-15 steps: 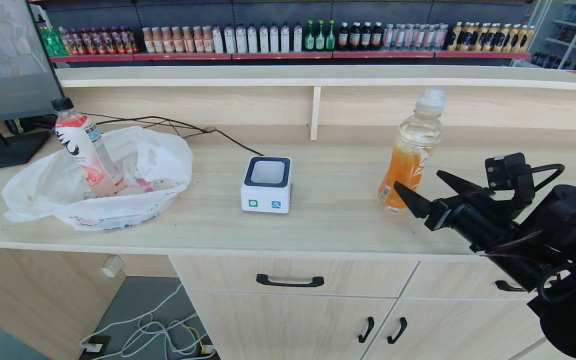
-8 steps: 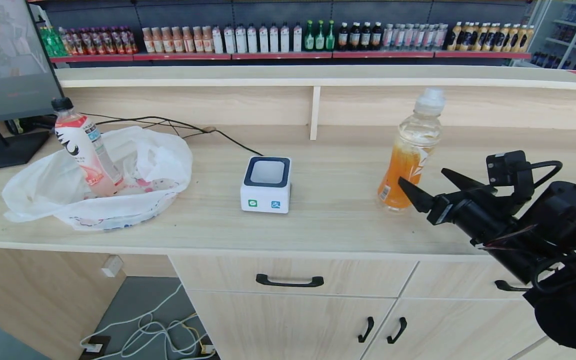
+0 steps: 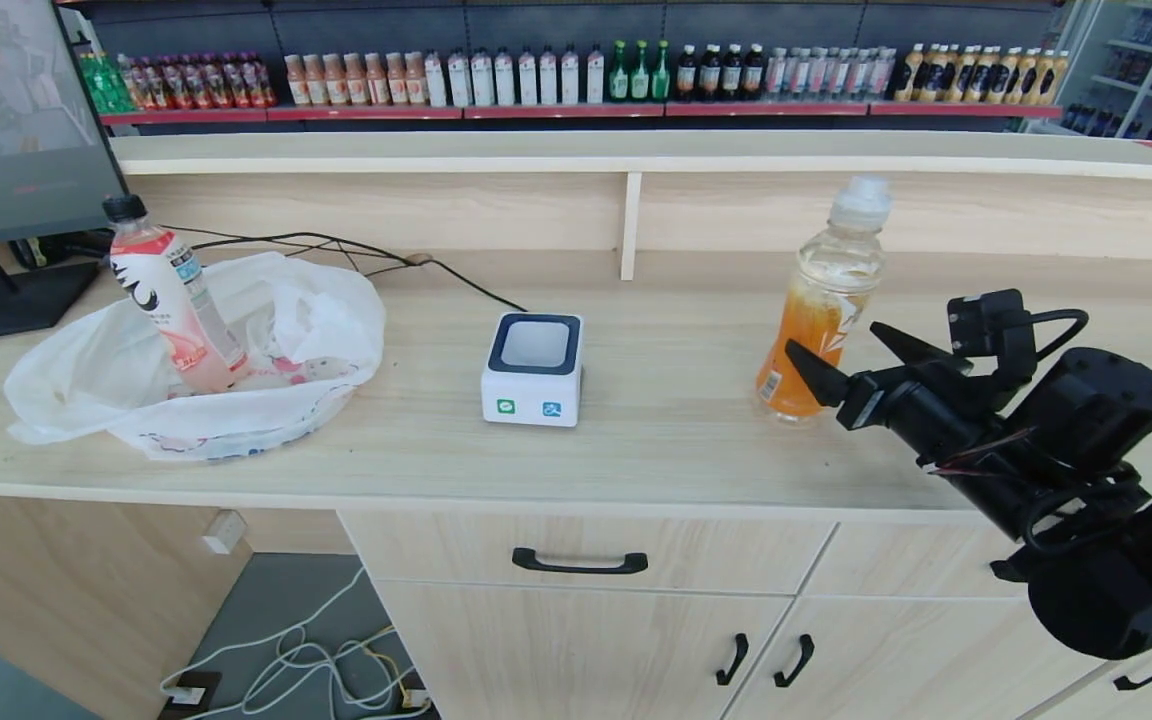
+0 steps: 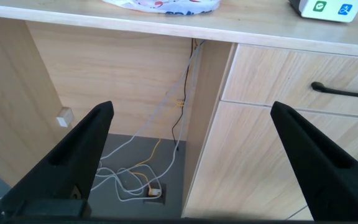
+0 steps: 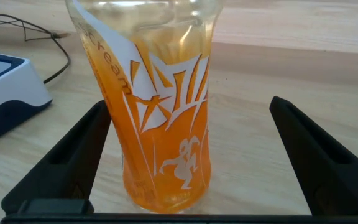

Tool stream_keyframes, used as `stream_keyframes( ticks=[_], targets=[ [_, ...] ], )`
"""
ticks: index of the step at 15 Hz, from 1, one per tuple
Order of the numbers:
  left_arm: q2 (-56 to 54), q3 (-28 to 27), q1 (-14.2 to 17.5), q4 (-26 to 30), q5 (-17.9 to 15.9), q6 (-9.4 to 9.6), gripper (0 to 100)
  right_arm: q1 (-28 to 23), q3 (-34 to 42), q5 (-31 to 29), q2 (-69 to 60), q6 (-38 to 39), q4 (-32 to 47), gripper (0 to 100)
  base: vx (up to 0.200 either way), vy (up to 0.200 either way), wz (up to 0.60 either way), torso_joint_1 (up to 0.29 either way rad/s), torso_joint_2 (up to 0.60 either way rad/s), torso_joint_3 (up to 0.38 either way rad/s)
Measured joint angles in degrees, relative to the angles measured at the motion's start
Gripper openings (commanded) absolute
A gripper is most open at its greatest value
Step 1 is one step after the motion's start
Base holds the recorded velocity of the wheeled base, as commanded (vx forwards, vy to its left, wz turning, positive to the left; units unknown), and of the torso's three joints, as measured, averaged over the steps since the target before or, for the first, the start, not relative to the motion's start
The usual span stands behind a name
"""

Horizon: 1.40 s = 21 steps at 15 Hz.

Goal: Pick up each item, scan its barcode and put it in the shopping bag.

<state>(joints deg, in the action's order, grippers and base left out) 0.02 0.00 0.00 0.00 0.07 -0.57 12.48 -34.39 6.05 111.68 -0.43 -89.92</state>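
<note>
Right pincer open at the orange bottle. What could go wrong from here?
1. In the right wrist view the orange bottle sits nearer one finger of the open right pincer; that finger may touch first and tip the tall bottle.
2. The grip looks low, near what seems a barcode patch; fingers could hide it from the scanner.
3. The shopping bag already holds a leaning pink bottle; a drop-in could knock it.

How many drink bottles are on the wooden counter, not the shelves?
2. A pink-labelled, black-capped bottle leans in the white plastic bag at left; a clear, white-capped bottle of orange drink stands at right. The bag may hide more.
</note>
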Motion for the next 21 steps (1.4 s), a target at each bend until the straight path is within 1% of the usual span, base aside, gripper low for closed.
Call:
stream_keyframes(
  ticks=[13, 19, 21],
  targets=[
    [0.0, 0.0, 0.0, 0.0, 0.0, 0.0, 100, 0.16, -10.75, -0.59, 6.31, -0.8, -0.05, 100, 0.0, 0.0, 0.0, 0.0, 0.0, 0.0],
    [0.0, 0.0, 0.0, 0.0, 0.0, 0.0, 100, 0.07, -12.28, -0.63, 7.84, -0.68, -0.02, 100, 0.0, 0.0, 0.0, 0.0, 0.0, 0.0],
    [0.0, 0.0, 0.0, 0.0, 0.0, 0.04, 100, 0.13, -13.29, -1.54, 8.63, -0.77, -0.02, 100, 0.0, 0.0, 0.0, 0.0, 0.0, 0.0]
  ],
)
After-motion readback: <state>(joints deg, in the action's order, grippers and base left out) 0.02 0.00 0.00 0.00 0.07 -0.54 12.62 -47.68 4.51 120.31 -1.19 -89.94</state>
